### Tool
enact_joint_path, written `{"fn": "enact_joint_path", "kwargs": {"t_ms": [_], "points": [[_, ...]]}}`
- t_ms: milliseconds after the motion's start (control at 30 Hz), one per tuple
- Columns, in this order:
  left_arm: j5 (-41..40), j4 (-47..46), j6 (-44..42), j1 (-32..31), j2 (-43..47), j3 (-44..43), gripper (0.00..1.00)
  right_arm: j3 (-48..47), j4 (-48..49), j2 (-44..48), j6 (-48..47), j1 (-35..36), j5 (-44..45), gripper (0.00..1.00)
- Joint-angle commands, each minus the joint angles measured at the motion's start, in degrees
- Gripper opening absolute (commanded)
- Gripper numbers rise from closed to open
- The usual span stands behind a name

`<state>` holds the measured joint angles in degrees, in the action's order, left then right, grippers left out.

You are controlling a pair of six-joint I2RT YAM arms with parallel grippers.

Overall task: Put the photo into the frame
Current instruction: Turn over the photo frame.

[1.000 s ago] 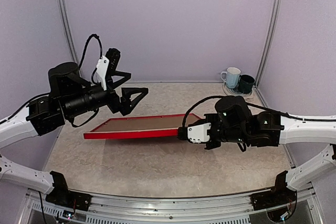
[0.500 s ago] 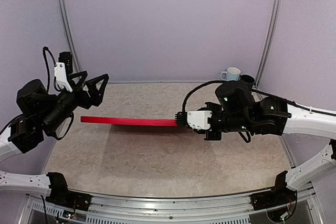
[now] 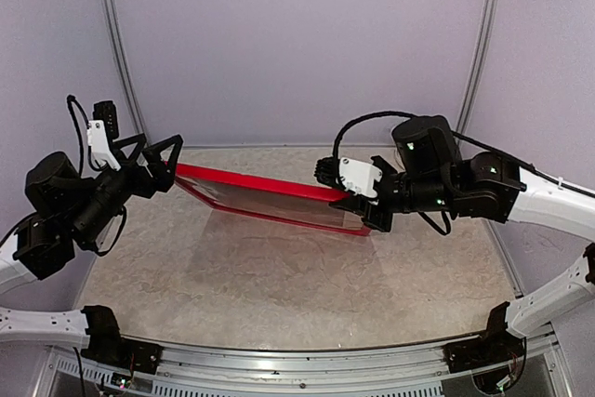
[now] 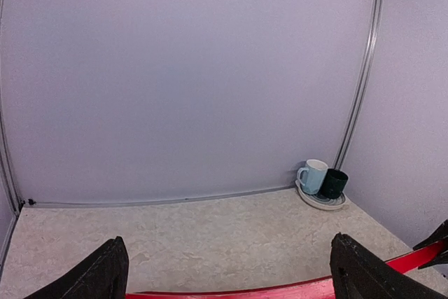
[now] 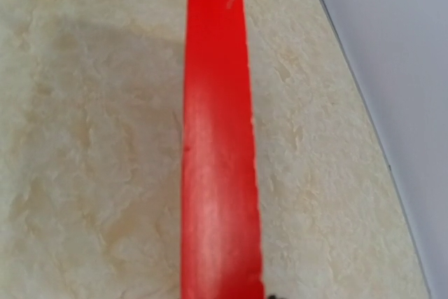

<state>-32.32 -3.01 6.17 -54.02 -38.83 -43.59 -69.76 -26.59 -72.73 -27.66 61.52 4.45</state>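
From above, saw the frame (image 3: 260, 185) off the table (image 3: 279, 304), tilted with its red front toward the camera, its right end clamped in the right gripper (image 3: 363, 216). Noted a turn-over within the last second: brown side up, then edge-on, now red face showing. Found the left gripper (image 3: 160, 166) pulled back and up to the left corner, jaws wide on nothing; could not tell contact. Through the left wrist, caught only a red edge low between spread fingers (image 4: 105, 278), with mugs (image 4: 322, 178) far off. Through the right wrist, saw one red rail running away over the table. Could not place the photo for certain: spotted a dark reddish panel in the opening, possibly the print. Judged the flip a check or a laying-down of the loaded front.
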Motion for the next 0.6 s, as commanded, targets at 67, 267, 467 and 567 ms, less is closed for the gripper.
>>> {"fn": "enact_joint_path", "kwargs": {"t_ms": [67, 267, 467, 567], "points": [[-0.1, -1.5, 1.7, 0.3, 0.9, 1.1, 0.99, -4.5, 4.6, 2.0, 15.7, -6.6, -7.6, 0.0], [0.6, -2.0, 2.8, 0.3, 0.8, 1.8, 0.99, -9.8, 3.2, 0.9, 24.7, -12.4, -13.8, 0.0], [1.5, -2.2, 3.3, 0.3, 0.9, 2.1, 0.99, -13.7, 2.9, 0.8, 34.3, -16.6, -12.8, 0.0], [2.6, -2.1, 3.8, 0.3, 0.8, 2.2, 0.99, -14.6, 3.6, 1.3, 39.1, -20.1, -13.3, 0.0]]}}
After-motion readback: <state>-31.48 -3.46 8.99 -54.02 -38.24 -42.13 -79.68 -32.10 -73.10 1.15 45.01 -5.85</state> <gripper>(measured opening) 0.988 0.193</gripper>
